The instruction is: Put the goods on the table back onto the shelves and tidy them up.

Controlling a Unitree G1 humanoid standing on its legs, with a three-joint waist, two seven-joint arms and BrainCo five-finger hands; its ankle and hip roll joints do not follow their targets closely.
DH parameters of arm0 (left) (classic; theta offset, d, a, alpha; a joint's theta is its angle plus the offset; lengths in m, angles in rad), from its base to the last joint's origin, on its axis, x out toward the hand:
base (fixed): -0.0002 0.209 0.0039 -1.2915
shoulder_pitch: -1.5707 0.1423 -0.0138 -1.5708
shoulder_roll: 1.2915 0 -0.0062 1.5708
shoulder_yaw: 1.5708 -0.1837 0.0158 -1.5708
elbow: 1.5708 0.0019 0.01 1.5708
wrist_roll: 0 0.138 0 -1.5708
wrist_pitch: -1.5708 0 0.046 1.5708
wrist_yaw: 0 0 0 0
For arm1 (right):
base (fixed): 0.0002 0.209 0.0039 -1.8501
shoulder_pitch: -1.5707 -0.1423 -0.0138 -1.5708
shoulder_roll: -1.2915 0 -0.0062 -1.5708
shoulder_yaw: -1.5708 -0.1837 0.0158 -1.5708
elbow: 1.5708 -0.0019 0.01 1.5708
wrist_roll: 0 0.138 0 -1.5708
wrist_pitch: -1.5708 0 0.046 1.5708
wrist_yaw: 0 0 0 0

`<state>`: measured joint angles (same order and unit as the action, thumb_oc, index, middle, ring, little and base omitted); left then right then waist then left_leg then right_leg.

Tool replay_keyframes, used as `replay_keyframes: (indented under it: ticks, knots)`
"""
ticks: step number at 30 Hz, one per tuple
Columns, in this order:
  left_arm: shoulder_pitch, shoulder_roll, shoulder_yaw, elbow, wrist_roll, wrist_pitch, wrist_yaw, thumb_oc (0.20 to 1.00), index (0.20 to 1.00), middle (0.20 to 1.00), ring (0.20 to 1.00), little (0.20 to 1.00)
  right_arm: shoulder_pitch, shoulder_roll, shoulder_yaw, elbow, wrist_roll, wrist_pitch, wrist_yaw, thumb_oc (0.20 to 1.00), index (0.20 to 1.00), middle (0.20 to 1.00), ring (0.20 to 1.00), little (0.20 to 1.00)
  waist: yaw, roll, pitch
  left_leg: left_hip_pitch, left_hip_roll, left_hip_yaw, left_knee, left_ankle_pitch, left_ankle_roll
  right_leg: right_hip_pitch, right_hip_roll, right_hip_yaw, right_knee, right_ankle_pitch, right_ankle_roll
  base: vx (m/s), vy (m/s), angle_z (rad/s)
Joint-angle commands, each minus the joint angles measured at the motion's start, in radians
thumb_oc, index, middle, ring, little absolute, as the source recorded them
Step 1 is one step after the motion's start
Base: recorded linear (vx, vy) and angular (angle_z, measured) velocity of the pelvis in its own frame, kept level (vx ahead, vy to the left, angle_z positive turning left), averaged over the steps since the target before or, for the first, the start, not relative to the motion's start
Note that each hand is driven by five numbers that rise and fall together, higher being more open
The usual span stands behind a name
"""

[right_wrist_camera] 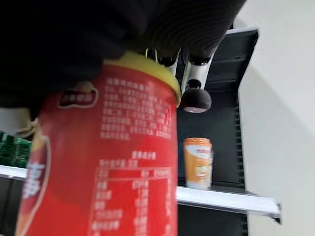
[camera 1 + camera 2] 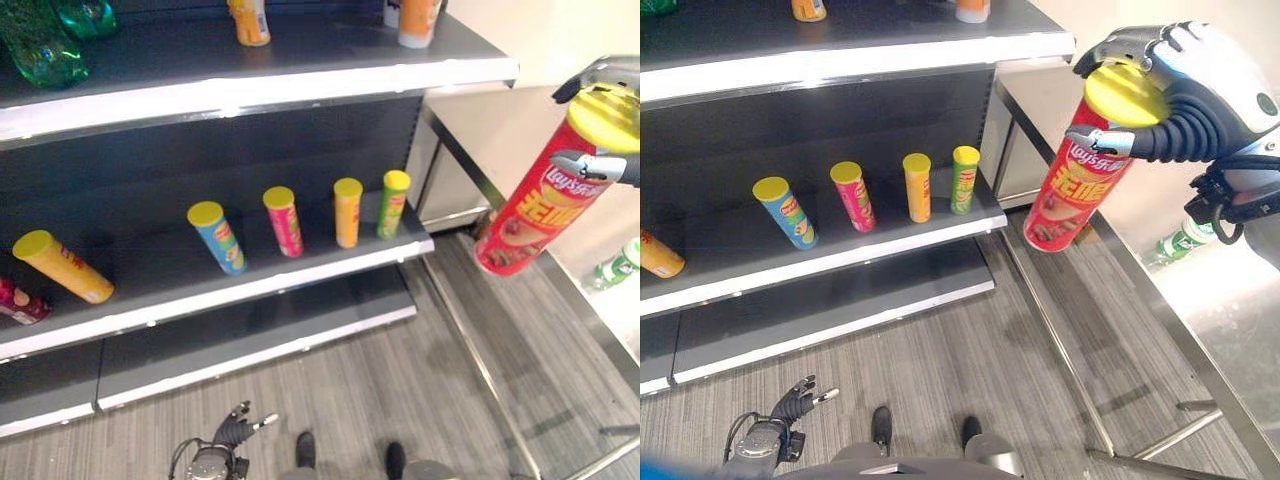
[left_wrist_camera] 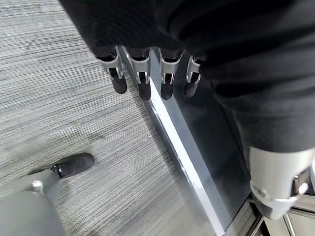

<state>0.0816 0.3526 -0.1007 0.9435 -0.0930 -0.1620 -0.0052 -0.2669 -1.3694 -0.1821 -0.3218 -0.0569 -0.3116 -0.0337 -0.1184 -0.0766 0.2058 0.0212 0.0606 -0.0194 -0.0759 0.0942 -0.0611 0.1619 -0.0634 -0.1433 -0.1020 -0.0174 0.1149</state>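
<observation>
Dark shelves (image 2: 300,270) stand left of the right robot hand (image 2: 1185,85), which clasps a tilted red can (image 2: 1075,180); the left robot hand (image 3: 147,73) hangs relaxed, low.

Five cans (image 2: 283,220) stand in a row on the middle shelf (image 2: 250,275), bottles (image 2: 45,45) on the shelf above. Right of the shelves stands the counter (image 2: 1230,300), carrying a bottle (image 2: 1180,242).
</observation>
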Motion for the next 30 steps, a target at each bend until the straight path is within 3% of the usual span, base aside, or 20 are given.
replay_keyframes:
  ticks: [1, 3, 5, 6, 7, 8, 12, 13, 17, 19, 20, 21, 23, 24, 25, 26, 27, 28, 30]
  knots:
    - [-0.048, 0.051, 0.005, 0.003, 0.021, -0.015, 0.011, 1.0, 1.0, 1.0, 1.0, 1.0, -0.063, -0.016, 0.015, -0.015, 0.094, -0.007, -0.01, 0.2, 0.2, 0.2, 0.2, 0.2, 0.049, -0.066, -0.032, 0.057, -0.018, 0.051, 0.205, -0.265, -0.04, -0.109, 0.041, -0.038, 0.028, 0.008, -0.019, 0.03, -0.064, 0.12]
    - [-0.055, 0.05, 0.009, -0.004, 0.003, -0.016, 0.023, 1.0, 1.0, 1.0, 1.0, 1.0, -0.123, -0.034, 0.073, -0.03, 0.105, -0.011, -0.001, 0.2, 0.2, 0.2, 0.2, 0.2, 0.071, -0.082, -0.002, -0.022, -0.015, 0.088, 0.397, -0.27, -0.072, -0.08, 0.018, -0.062, 0.02, -0.002, -0.026, 0.02, -0.059, 0.16]
    - [-0.044, 0.042, 0.017, -0.006, -0.001, -0.013, 0.021, 1.0, 1.0, 1.0, 1.0, 1.0, -0.146, -0.036, 0.111, -0.028, 0.114, -0.004, 0.01, 0.2, 0.2, 0.2, 0.2, 0.2, 0.067, -0.078, 0.011, -0.073, 0.037, 0.129, 0.486, -0.237, -0.088, -0.06, 0.018, -0.078, 0.015, -0.02, -0.033, 0.02, -0.02, 0.11]
    - [-0.043, 0.042, 0.017, -0.007, -0.001, -0.013, 0.021, 1.0, 1.0, 1.0, 1.0, 1.0, -0.147, -0.036, 0.112, -0.029, 0.114, -0.004, 0.01, 0.2, 0.2, 0.2, 0.2, 0.2, 0.066, -0.077, 0.011, -0.076, 0.04, 0.128, 0.492, -0.24, -0.09, -0.061, 0.02, -0.079, 0.015, -0.02, -0.034, 0.08, 0.047, 0.63]
    - [-0.028, 0.044, 0.024, -0.017, -0.002, -0.009, 0.016, 1.0, 1.0, 1.0, 1.0, 1.0, -0.133, -0.034, 0.116, -0.032, 0.112, 0.003, 0.02, 0.2, 0.2, 0.2, 0.2, 0.2, 0.065, -0.068, 0.012, -0.076, 0.095, 0.164, 0.45, -0.212, -0.086, -0.05, 0.013, -0.089, 0.016, -0.028, -0.033, 0.12, 0.104, 0.76]
    - [-0.023, 0.046, 0.027, -0.015, 0.0, -0.009, 0.014, 1.0, 1.0, 1.0, 1.0, 1.0, -0.13, -0.03, 0.121, -0.034, 0.112, 0.003, 0.025, 0.2, 0.2, 0.2, 0.2, 0.2, 0.069, -0.065, 0.01, -0.073, 0.12, 0.162, 0.4, -0.208, -0.084, -0.052, 0.002, -0.091, 0.018, -0.028, -0.026, 0.12, 0.105, 0.67]
    - [-0.021, 0.046, 0.028, -0.015, 0.0, -0.009, 0.014, 1.0, 1.0, 1.0, 1.0, 1.0, -0.131, -0.03, 0.123, -0.034, 0.112, 0.003, 0.025, 0.2, 0.2, 0.2, 0.2, 0.2, 0.07, -0.067, 0.011, -0.065, 0.118, 0.165, 0.39, -0.205, -0.085, -0.049, 0.001, -0.09, 0.018, -0.028, -0.026, 0.05, 0.116, 0.11]
    - [-0.015, 0.07, 0.032, -0.008, -0.009, -0.017, 0.03, 1.0, 1.0, 1.0, 1.0, 1.0, -0.149, -0.022, 0.154, -0.029, 0.111, -0.004, 0.017, 0.2, 0.2, 0.2, 0.2, 0.2, 0.072, -0.052, -0.011, -0.062, 0.304, 0.093, 0.14, -0.019, -0.126, -0.072, -0.06, -0.065, 0.032, -0.051, 0.01, 0.16, 0.484, 0.25]
    - [-0.003, 0.09, 0.06, -0.017, -0.049, -0.027, 0.05, 1.0, 1.0, 1.0, 1.0, 1.0, -0.16, -0.04, 0.182, -0.006, 0.102, -0.002, 0.006, 0.2, 0.2, 0.2, 0.2, 0.2, 0.071, -0.027, -0.036, -0.057, 0.4, 0.02, 0.019, 0.132, -0.185, -0.065, -0.089, -0.033, 0.036, -0.07, 0.042, 0.12, 0.406, 0.08]
    - [-0.004, 0.092, 0.06, -0.017, -0.051, -0.03, 0.055, 1.0, 1.0, 1.0, 1.0, 1.0, -0.145, -0.046, 0.173, -0.003, 0.098, -0.002, 0.005, 0.2, 0.2, 0.2, 0.2, 0.2, 0.07, -0.019, -0.04, -0.064, 0.41, 0.005, 0.004, 0.151, -0.199, -0.059, -0.1, -0.031, 0.038, -0.075, 0.051, 0.11, 0.346, -0.04]
    - [0.002, 0.091, 0.052, -0.02, -0.048, -0.034, 0.06, 1.0, 1.0, 1.0, 1.0, 1.0, -0.112, -0.052, 0.152, 0.01, 0.096, 0.003, 0.008, 0.2, 0.2, 0.2, 0.2, 0.2, 0.072, -0.008, -0.045, -0.086, 0.405, -0.029, 0.007, 0.163, -0.201, -0.042, -0.138, -0.027, 0.05, -0.078, 0.079, 0.15, 0.445, 0.0]
    - [0.007, 0.092, 0.05, -0.027, -0.047, -0.032, 0.057, 1.0, 1.0, 1.0, 1.0, 1.0, -0.105, -0.053, 0.14, 0.008, 0.093, 0.01, 0.011, 0.2, 0.2, 0.2, 0.2, 0.2, 0.074, -0.002, -0.048, -0.092, 0.393, -0.04, 0.017, 0.143, -0.201, -0.032, -0.155, -0.021, 0.056, -0.081, 0.089, 0.18, 0.596, 0.07]
    - [0.01, 0.087, 0.038, -0.034, -0.047, -0.037, 0.06, 1.0, 1.0, 1.0, 1.0, 1.0, -0.106, -0.038, 0.142, 0.017, 0.092, 0.008, 0.005, 0.2, 0.2, 0.2, 0.2, 0.2, 0.087, 0.009, -0.045, -0.092, 0.369, -0.073, 0.07, 0.039, -0.201, -0.036, -0.187, -0.005, 0.071, -0.069, 0.102, 0.09, 0.358, 0.23]
    - [0.01, 0.086, 0.039, -0.034, -0.047, -0.037, 0.06, 1.0, 1.0, 1.0, 1.0, 1.0, -0.108, -0.038, 0.144, 0.017, 0.092, 0.008, 0.005, 0.2, 0.2, 0.2, 0.2, 0.2, 0.087, 0.009, -0.045, -0.092, 0.369, -0.073, 0.071, 0.038, -0.201, -0.036, -0.187, -0.005, 0.071, -0.069, 0.102, 0.08, 0.306, -0.09]
    - [0.007, 0.083, 0.038, -0.037, -0.049, -0.038, 0.057, 1.0, 1.0, 1.0, 1.0, 1.0, -0.108, -0.034, 0.146, 0.018, 0.082, 0.015, 0.013, 0.2, 0.2, 0.2, 0.2, 0.2, 0.085, 0.01, -0.048, -0.093, 0.353, -0.074, 0.091, -0.003, -0.201, -0.035, -0.213, -0.001, 0.08, -0.051, 0.116, 0.14, 0.456, -0.4]
    - [-0.003, 0.086, 0.028, -0.031, -0.035, -0.038, 0.053, 1.0, 1.0, 1.0, 1.0, 1.0, -0.093, -0.014, 0.134, 0.032, 0.071, 0.025, 0.021, 0.2, 0.2, 0.2, 0.2, 0.2, 0.083, 0.005, -0.048, -0.094, 0.317, -0.056, 0.133, -0.076, -0.201, -0.039, -0.27, 0.003, 0.097, -0.004, 0.147, 0.14, 0.841, -0.43]
    - [-0.003, 0.107, 0.039, -0.027, -0.017, -0.035, 0.058, 1.0, 1.0, 1.0, 1.0, 1.0, -0.1, 0.04, 0.145, 0.032, 0.048, 0.04, 0.027, 0.2, 0.2, 0.2, 0.2, 0.2, 0.101, -0.01, -0.04, -0.073, 0.254, -0.002, 0.15, -0.14, -0.157, -0.106, -0.351, 0.018, 0.146, 0.153, 0.147, 0.09, 0.691, -0.31]
    - [-0.003, 0.107, 0.041, -0.027, -0.017, -0.035, 0.058, 1.0, 1.0, 1.0, 1.0, 1.0, -0.105, 0.041, 0.149, 0.033, 0.048, 0.04, 0.027, 0.2, 0.2, 0.2, 0.2, 0.2, 0.104, -0.014, -0.041, -0.072, 0.252, 0.004, 0.15, -0.14, -0.156, -0.11, -0.353, 0.024, 0.145, 0.155, 0.147, -0.04, 0.508, -0.49]
    - [0.004, 0.121, 0.054, -0.021, -0.015, -0.035, 0.062, 1.0, 1.0, 1.0, 1.0, 1.0, -0.107, 0.058, 0.153, 0.033, 0.038, 0.041, 0.02, 0.2, 0.2, 0.2, 0.2, 0.2, 0.11, -0.014, -0.034, -0.06, 0.22, 0.037, 0.135, -0.146, -0.136, -0.15, -0.397, -0.002, 0.147, 0.283, 0.147, -0.09, 0.316, -0.64]
